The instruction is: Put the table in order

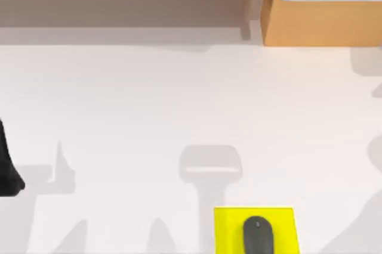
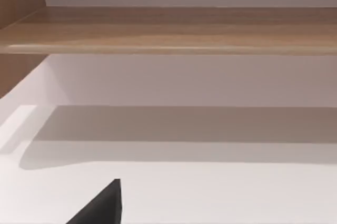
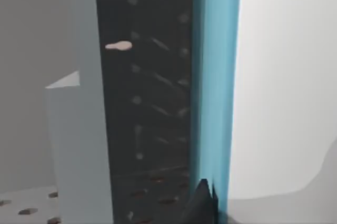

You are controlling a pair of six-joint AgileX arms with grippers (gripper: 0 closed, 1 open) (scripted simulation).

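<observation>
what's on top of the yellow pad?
A dark grey mouse sits on the yellow pad, at the table's near edge. The pad under it is only partly covered.

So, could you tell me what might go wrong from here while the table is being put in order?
The mouse sits on the yellow pad at the table's near edge; a careless nudge could push it off. The left arm sits at the table's left edge, far from the mouse, so reaching it may mean a long stretch. The right wrist view looks close onto a blue-edged dark panel, so that arm could bump it.

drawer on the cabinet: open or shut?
Shut: the drawer front sits flush with the cabinet in the top view.
</observation>
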